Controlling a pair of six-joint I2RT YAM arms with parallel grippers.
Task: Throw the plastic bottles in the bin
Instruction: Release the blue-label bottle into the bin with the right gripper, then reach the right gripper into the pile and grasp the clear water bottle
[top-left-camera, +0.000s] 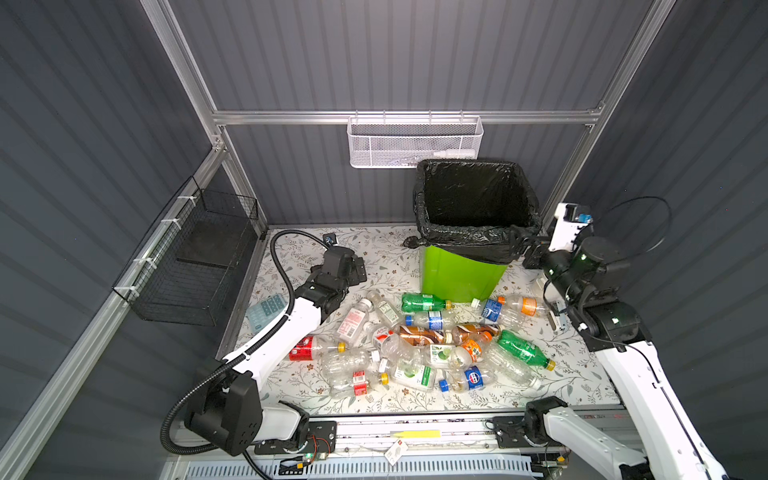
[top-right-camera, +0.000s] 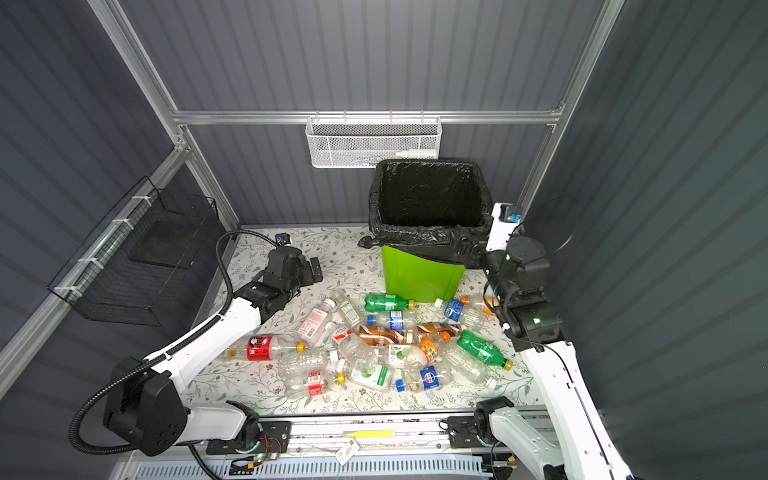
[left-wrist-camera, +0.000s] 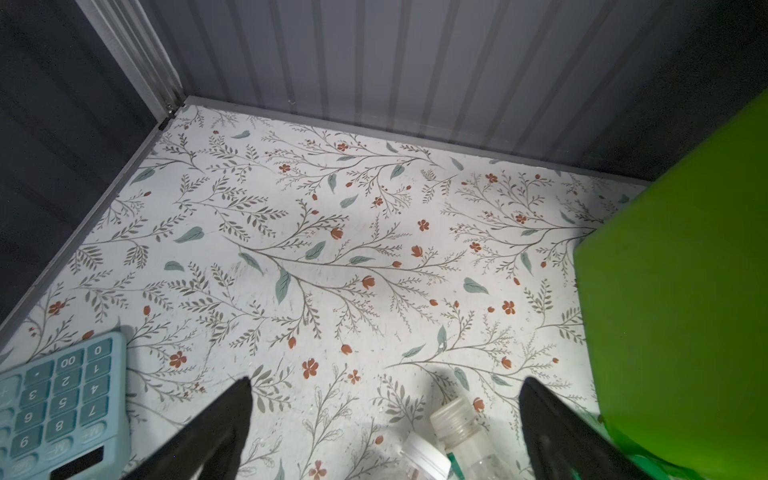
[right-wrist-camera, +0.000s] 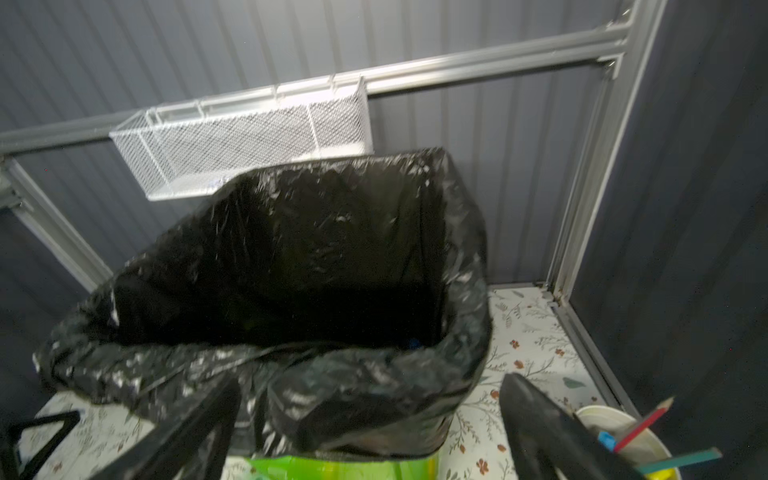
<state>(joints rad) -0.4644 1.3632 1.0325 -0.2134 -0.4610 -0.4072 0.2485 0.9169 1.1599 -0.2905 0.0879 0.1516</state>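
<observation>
Several plastic bottles (top-left-camera: 428, 345) (top-right-camera: 386, 345), clear, green and brown, lie in a heap on the floral table in front of the bin. The green bin (top-left-camera: 461, 274) (top-right-camera: 419, 278) with its black bag stands at the back right. My left gripper (top-left-camera: 359, 266) (top-right-camera: 313, 270) hovers open left of the bin. Its wrist view shows nothing gripped between the fingers (left-wrist-camera: 232, 415), only two capped bottle tops (left-wrist-camera: 453, 415) on the table below, with the bin wall (left-wrist-camera: 681, 311) beside them. My right gripper (top-left-camera: 530, 249) (right-wrist-camera: 370, 399) is open and empty at the bin's right rim. It faces the bag's mouth (right-wrist-camera: 291, 257).
A black wire basket (top-left-camera: 195, 266) hangs on the left wall. A white mesh basket (top-left-camera: 415, 143) hangs on the back rail above the bin. A blue calculator (top-left-camera: 268, 309) (left-wrist-camera: 62, 407) lies by the left arm. A white cup of pencils (right-wrist-camera: 615, 424) stands right of the bin.
</observation>
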